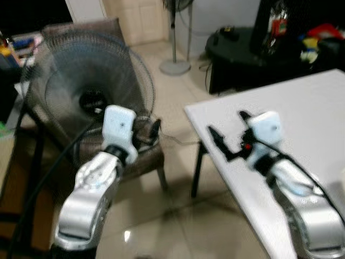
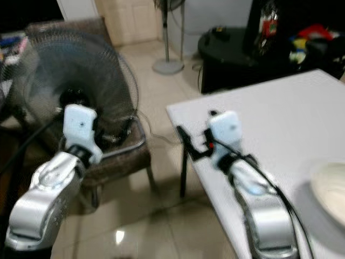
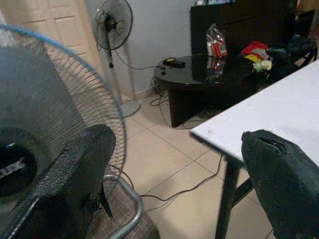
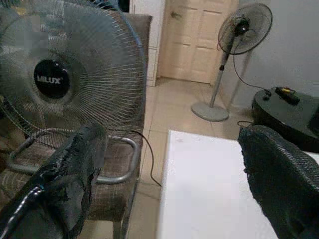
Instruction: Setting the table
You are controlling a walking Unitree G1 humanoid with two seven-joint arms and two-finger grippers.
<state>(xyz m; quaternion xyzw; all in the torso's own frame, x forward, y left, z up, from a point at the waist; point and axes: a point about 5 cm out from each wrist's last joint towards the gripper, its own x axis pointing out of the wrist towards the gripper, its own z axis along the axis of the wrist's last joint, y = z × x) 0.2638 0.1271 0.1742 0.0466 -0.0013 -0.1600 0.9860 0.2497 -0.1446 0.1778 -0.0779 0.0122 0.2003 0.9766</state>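
Right gripper: fingers apart, empty, over the white bench's left edge. Left gripper: fingers apart, empty, off the bench, before a fan on a chair. White dish: on the bench, nearer the robot and right of the right gripper. Advice: face the bench squarely, then reach for the rim.

The black hub of the fan on the chair reads "MILUX".
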